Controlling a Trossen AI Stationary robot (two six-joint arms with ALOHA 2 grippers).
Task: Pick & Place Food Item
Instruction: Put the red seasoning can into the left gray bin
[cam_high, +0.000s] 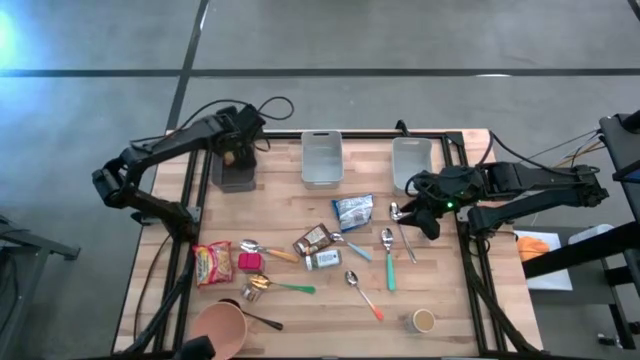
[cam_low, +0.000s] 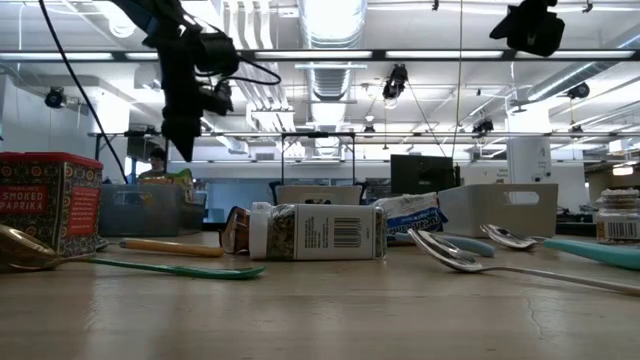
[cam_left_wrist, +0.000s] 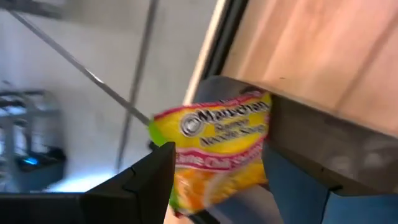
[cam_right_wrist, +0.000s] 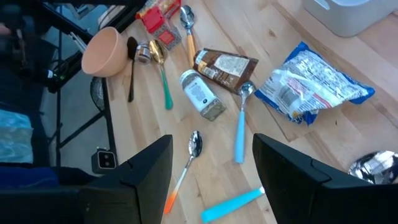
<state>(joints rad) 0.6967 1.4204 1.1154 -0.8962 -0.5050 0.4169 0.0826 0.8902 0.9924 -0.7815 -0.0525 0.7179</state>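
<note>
A yellow ramen noodle packet (cam_left_wrist: 214, 140) stands tilted in the dark bin (cam_high: 237, 178) at the table's far left, its lower part inside the bin (cam_left_wrist: 323, 134). My left gripper (cam_left_wrist: 217, 151) hangs just above it (cam_high: 232, 155), open, with a finger on either side of the packet and apart from it. In the low view the left gripper (cam_low: 185, 135) hangs clear above the bin (cam_low: 140, 210). My right gripper (cam_right_wrist: 211, 142) hovers open over the table's right middle (cam_high: 425, 212), nothing between its fingers.
Two clear bins (cam_high: 321, 158) (cam_high: 411, 160) stand at the far edge. The middle of the table holds a blue-white packet (cam_high: 353, 210), a brown packet (cam_high: 312, 238), a spice jar (cam_high: 323, 260) and several spoons. A red packet (cam_high: 213, 263), a tin (cam_high: 250, 262) and a bowl (cam_high: 220, 328) lie near left.
</note>
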